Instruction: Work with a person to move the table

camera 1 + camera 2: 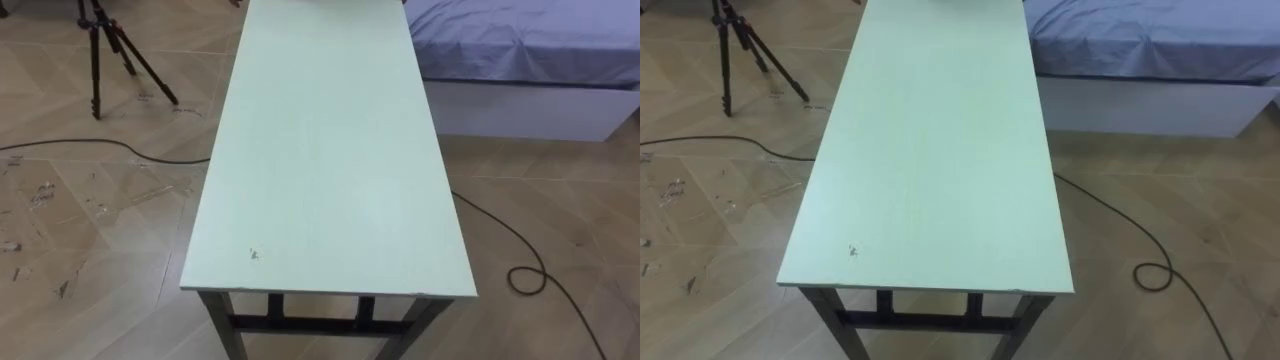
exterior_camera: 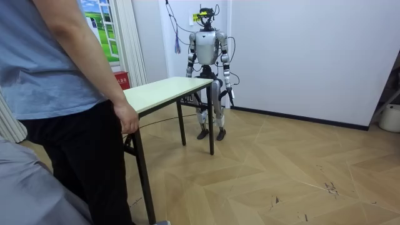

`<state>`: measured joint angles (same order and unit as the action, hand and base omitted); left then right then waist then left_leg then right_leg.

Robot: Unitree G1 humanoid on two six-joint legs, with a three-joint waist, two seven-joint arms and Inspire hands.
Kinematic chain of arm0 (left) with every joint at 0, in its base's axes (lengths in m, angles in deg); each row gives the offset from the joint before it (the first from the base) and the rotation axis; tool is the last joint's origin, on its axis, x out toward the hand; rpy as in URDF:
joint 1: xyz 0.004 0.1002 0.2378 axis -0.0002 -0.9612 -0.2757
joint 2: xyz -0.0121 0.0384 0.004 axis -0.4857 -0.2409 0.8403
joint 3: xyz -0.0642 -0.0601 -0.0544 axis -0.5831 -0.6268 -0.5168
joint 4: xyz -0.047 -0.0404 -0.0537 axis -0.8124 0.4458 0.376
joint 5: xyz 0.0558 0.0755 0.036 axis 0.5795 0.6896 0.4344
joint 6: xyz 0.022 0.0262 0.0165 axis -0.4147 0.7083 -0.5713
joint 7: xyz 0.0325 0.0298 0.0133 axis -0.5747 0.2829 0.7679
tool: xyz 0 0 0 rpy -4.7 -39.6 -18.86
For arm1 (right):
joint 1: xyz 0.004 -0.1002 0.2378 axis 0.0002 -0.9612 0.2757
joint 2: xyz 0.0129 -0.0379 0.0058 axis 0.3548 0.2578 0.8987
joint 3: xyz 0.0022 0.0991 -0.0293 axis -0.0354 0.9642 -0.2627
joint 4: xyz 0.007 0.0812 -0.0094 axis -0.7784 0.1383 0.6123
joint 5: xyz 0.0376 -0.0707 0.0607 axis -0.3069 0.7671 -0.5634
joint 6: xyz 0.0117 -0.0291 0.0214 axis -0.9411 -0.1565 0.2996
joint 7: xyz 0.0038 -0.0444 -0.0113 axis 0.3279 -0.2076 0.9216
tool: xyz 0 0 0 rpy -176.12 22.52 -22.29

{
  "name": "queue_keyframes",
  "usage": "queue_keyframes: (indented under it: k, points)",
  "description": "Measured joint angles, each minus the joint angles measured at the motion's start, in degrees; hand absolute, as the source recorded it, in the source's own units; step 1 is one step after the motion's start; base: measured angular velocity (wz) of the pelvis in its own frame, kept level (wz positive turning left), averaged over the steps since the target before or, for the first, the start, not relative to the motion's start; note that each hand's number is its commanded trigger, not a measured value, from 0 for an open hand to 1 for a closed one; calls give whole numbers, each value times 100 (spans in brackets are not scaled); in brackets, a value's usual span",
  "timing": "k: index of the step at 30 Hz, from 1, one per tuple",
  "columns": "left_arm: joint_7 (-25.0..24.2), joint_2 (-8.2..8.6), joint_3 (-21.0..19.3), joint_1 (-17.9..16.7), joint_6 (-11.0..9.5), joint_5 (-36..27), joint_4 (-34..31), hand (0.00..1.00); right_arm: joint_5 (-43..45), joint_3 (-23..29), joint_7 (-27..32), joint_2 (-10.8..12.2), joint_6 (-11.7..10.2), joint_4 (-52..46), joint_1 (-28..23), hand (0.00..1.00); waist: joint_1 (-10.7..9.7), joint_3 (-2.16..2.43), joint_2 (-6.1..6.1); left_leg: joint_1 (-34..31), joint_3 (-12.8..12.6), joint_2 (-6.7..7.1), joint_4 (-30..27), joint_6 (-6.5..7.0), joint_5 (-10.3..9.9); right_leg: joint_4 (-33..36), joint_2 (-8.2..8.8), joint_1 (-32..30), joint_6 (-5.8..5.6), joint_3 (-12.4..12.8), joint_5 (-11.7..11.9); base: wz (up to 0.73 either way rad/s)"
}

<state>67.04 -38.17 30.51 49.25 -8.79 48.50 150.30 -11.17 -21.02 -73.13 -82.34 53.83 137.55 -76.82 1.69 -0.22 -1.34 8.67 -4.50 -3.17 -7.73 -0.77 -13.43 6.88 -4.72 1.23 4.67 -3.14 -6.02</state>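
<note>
A long table with a pale green top (image 1: 330, 150) and dark legs stretches away from me in the eye views, its near short edge (image 1: 930, 288) just below me. In the room view I stand upright at the far end of the table (image 2: 162, 90), facing the person. My left hand (image 2: 232, 95) hangs beside my thigh, apart from the table. My right arm hangs down behind the table's end. A person in a blue shirt stands at the other end, with one hand (image 2: 127, 117) at the table's short edge.
A bed (image 1: 530, 60) with a blue sheet stands close to the table's right side. A black tripod (image 1: 110, 50) stands on the left, and dark cables (image 1: 520, 250) lie on the wooden floor. A red box (image 2: 120, 79) sits by the curtain.
</note>
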Motion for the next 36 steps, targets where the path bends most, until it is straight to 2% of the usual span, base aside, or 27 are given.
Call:
queue_keyframes:
  k: [11,16,21,25,27,32,36]
  points:
    - [84,8,4,-25,6,1,-46,0,-1,-2,5,0,2,3,2,0,-2,5,1,-8,3,0,0,0,0,-2,0,-3,0,-1,0,0]
    - [-37,4,-11,-28,14,-92,-54,0,-27,0,3,0,67,8,0,0,5,4,5,-11,10,2,0,0,0,-6,1,-2,0,-7,0,0]
    - [-443,-29,-11,-7,135,-1052,-86,0,-58,47,-30,-13,114,-22,-8,0,11,10,26,-12,-9,2,-2,0,0,-4,1,-4,0,-1,0,0]
    - [-824,-36,-14,24,145,-1474,-84,0,-50,114,-93,-36,116,-40,-13,0,20,8,70,-20,-14,2,-2,0,0,4,2,2,0,-6,0,0]
    - [-1057,-29,32,34,213,-1682,-91,0,-46,109,-173,-75,121,-67,-26,0,15,9,106,-42,-14,2,-3,0,0,9,5,-3,-3,-12,-3,0]
    - [-1464,-29,365,95,255,-2284,-162,0,-69,97,-256,-120,225,-716,-270,0,15,9,156,-112,2,3,-35,0,0,25,8,-32,1,-20,-9,0]
    - [-1665,-50,661,106,345,-2586,-567,0,-62,5,-336,-144,225,-1382,-425,0,-15,28,160,-185,-4,10,-103,0,0,69,22,-108,6,-36,-12,1]
